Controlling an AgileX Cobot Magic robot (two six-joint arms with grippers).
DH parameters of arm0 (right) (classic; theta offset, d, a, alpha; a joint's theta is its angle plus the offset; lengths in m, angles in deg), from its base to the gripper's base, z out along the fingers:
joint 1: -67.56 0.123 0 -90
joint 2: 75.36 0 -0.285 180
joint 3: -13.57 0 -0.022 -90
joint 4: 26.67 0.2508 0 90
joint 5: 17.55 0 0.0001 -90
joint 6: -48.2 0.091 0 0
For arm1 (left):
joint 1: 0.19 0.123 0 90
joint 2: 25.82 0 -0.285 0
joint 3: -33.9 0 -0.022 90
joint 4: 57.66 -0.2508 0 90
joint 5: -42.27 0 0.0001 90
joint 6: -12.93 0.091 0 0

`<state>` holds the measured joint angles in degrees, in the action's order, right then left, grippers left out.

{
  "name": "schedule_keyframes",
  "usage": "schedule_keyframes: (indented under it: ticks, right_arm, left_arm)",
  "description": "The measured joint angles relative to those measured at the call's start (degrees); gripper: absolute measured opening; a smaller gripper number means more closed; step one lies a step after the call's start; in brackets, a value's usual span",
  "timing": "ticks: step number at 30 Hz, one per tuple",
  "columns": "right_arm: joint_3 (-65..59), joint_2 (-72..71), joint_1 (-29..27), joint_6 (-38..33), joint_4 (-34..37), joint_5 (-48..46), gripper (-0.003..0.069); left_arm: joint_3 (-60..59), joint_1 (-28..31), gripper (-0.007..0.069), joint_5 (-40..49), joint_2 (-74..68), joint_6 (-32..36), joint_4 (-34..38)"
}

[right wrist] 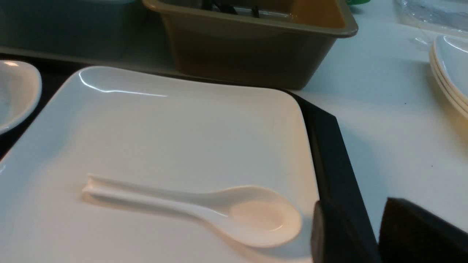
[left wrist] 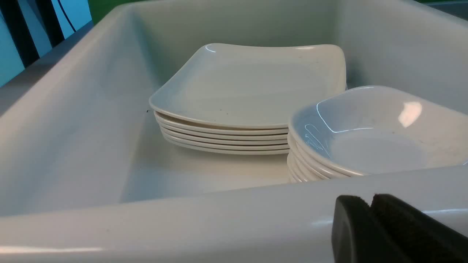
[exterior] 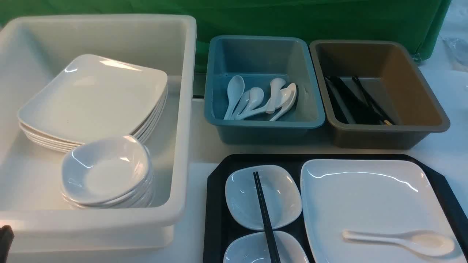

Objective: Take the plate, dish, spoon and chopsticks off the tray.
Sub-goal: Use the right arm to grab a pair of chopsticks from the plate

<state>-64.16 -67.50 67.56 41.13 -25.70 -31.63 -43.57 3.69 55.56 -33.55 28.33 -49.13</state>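
Note:
The black tray (exterior: 215,204) lies at the front right. On it the large white plate (exterior: 365,197) carries the white spoon (exterior: 402,239). Two small white dishes (exterior: 263,195) sit left of the plate, with the black chopsticks (exterior: 265,219) laid across both. In the right wrist view my right gripper (right wrist: 354,202) is open and empty, well above the tray's rim (right wrist: 329,146), just beside the spoon's bowl (right wrist: 256,219) and the plate's edge (right wrist: 182,128). My left gripper (left wrist: 371,201) is shut and empty, just outside the near wall of the white tub (left wrist: 182,226).
The big white tub (exterior: 182,109) on the left holds a stack of plates (exterior: 95,98) and a stack of small dishes (exterior: 106,171). Behind the tray stand a teal tub (exterior: 263,128) of spoons and a brown tub (exterior: 384,131) of chopsticks. More plates (right wrist: 449,73) are stacked right of the tray.

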Motion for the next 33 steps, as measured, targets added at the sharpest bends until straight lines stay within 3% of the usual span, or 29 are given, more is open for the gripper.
schedule_keyframes:
  ticks: [29, 33]
  right_arm:
    - [0.0, 0.0, 0.0, 0.0, 0.0, 0.0, 0.0240]
    - [0.0, 0.0, 0.0, 0.0, 0.0, 0.0, 0.0240]
  left_arm:
    - [0.0, 0.0, 0.0036, -1.9, 0.0, 1.0, -1.5]
    - [0.0, 0.0, 0.0036, -5.9, 0.0, -4.3, 4.7]
